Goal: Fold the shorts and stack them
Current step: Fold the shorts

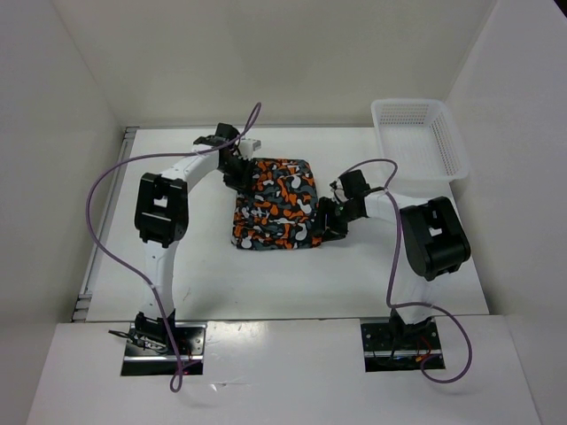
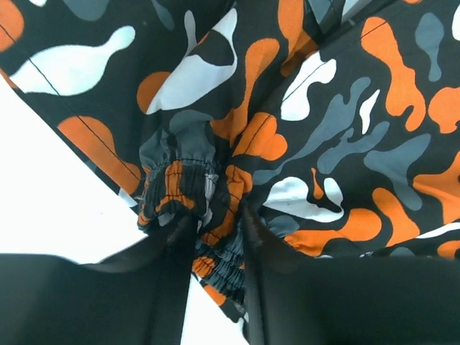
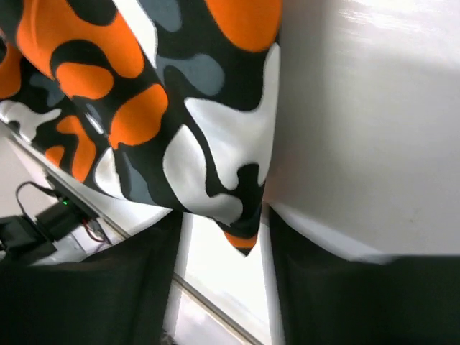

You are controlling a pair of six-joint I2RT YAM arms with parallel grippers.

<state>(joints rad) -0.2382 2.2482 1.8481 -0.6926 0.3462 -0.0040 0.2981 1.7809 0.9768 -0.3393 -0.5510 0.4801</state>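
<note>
- The shorts (image 1: 276, 205) lie in the middle of the bench (image 1: 292, 283) as a compact, almost square packet. The white mesh basket (image 1: 415, 142) stands well apart, at about 2 o'clock from them.
- The left end effector (image 1: 237, 170) is at the 11 o'clock corner of the packet. In the left wrist view its fingers (image 2: 165, 287) stand narrow, with the gathered elastic waistband (image 2: 180, 187) loose between them.
- The right end effector (image 1: 330, 221) is at the 4 o'clock corner. In the right wrist view its jaws stand apart. A pointed corner of cloth sits between them, with bright space on one side, so I judge this corner is not gripped.
- I judge the step in hand is to finish a fold and lay it flat.
- To do this well, the left side should let the waistband corner rest on the layer below. It should then draw away toward 11 o'clock without dragging the cloth.
- The right side should back off toward 4 o'clock, so that it does not hook the loose corner.
- The cloth has a busy print of orange, black, grey and white blotches. It looks thin and soft, and the waistband is ruffled.
- A crease runs across the packet near its 6 o'clock edge, so the layers should be checked for alignment.
</note>
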